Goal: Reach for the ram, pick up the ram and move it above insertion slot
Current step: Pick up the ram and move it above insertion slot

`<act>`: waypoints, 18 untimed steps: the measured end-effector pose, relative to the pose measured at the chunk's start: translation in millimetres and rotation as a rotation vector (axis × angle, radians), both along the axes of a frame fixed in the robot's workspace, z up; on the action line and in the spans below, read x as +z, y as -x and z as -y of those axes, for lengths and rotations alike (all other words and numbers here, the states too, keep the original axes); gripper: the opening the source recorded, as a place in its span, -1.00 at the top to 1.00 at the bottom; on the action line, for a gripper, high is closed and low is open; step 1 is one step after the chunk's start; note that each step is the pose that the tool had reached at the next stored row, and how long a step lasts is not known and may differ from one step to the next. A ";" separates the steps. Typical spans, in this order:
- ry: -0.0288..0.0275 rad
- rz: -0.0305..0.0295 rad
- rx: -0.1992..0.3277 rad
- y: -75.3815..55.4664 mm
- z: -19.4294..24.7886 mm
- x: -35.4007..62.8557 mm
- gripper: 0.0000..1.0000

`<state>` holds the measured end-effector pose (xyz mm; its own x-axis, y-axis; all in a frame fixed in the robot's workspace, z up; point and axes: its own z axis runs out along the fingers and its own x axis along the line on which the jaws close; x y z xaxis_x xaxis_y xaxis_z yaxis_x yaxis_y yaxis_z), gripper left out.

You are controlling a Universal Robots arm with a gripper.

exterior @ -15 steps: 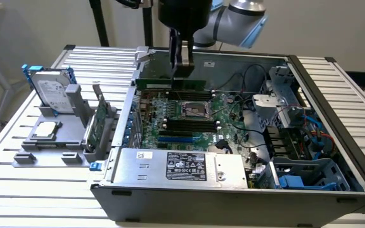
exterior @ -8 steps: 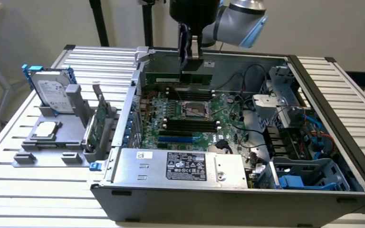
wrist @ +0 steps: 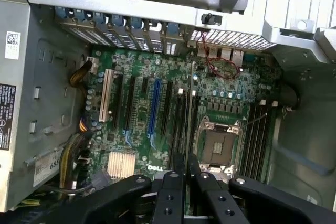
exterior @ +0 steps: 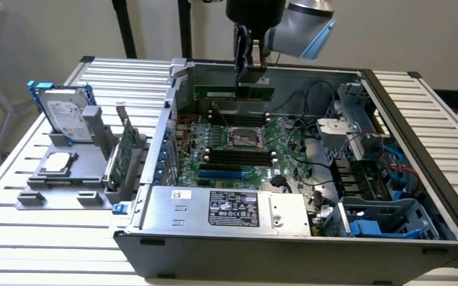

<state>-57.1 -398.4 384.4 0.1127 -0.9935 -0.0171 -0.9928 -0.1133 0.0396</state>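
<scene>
Tool (exterior: 243, 80) clamps one ram (exterior: 235, 92) above one motherboard (exterior: 241, 149).

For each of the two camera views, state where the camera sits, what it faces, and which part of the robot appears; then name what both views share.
Exterior view: off the arm, above the open computer case, looking down into it; shows the arm and gripper holding the ram.
Wrist view: on the wrist, facing down at the motherboard; shows the fingers, closed on the edge-on ram.
Shared: motherboard, CPU socket.
</scene>
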 end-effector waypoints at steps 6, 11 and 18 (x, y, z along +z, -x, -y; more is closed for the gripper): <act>0.0000 0.0001 -0.013 -10.6 -4.5 -2.1 0.73; 0.0001 0.0006 -0.025 -15.5 -8.5 -3.0 0.73; -0.0002 0.0196 -0.036 -16.9 -14.8 -3.5 0.73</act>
